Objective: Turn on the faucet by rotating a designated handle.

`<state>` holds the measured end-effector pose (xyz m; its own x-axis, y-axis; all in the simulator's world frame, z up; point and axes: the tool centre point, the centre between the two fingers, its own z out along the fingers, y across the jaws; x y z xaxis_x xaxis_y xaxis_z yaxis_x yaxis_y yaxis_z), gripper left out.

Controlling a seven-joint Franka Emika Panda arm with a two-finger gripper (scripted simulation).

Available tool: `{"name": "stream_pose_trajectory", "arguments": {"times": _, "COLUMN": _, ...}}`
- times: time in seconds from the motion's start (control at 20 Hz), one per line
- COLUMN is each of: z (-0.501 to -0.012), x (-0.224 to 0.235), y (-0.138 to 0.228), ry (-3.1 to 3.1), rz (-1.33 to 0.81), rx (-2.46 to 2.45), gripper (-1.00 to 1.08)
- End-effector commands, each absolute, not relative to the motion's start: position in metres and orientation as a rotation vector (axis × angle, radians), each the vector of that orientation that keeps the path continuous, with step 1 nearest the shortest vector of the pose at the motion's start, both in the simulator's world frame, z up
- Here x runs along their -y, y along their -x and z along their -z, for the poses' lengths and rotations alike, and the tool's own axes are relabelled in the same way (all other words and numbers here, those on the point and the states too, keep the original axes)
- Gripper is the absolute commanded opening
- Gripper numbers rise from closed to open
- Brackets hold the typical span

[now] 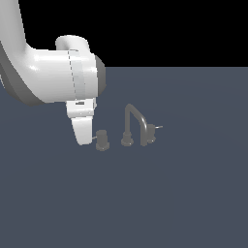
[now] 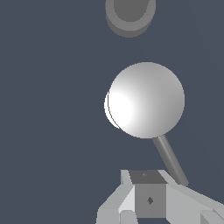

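- Exterior view: the whole faucet [image 1: 130, 127] sits on a flat slate-blue floor [image 1: 184, 193]. It is three dark grey pieces in a row: the handle [image 1: 101, 140] toward the exterior view's left, an arched spout [image 1: 136, 124] in the middle, and a second knob [image 1: 151, 132] toward the exterior view's right.
- Only this view shows the arch of the spout and the second knob with its short pin pointing to the exterior view's right.
- Wrist view: looks straight down on the handle [image 2: 146, 99], seen as a bright rounded cap. Its thin lever pin [image 2: 170, 160] runs from under the cap toward the claw [image 2: 148, 199].
- A round grey base [image 2: 130, 15] shows at the frame edge beyond the handle, cut off by the edge; probably the spout's foot, but I cannot tell for sure.
- The wrist view does not show the second knob.
- Arm pose, exterior view: the large white arm [image 1: 53, 77] enters from the upper left, with the wrist bent down and the claw [image 1: 83, 131] pointing at the floor just beside the handle on the exterior view's left.
- The pin's pale tip meets the claw's edge here; real contact cannot be judged.
- Claw state: fingers overlap in the exterior view and are cropped in the wrist view. I cannot tell whether it is released or clenched. Nothing is seen between the fingers.
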<state>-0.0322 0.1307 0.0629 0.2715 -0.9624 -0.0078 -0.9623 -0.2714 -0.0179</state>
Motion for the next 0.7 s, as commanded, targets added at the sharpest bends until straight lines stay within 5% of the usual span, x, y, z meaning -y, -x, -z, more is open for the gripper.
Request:
{"name": "stream_pose_trajectory", "arguments": {"times": 0.0, "z": -0.063, "x": -0.114, "y": 0.044, "ry": 2.486, "rz": 0.003, "rx": -1.918, "gripper": -1.0}}
{"name": "stream_pose_trajectory", "arguments": {"times": 0.25, "z": -0.063, "x": -0.127, "y": 0.053, "ry": 2.506, "rz": -0.005, "rx": -1.881, "gripper": -1.0}}
{"name": "stream_pose_trajectory", "arguments": {"times": 0.65, "z": -0.063, "x": -0.082, "y": 0.062, "ry": 2.492, "rz": -0.001, "rx": -1.91, "gripper": -1.0}}
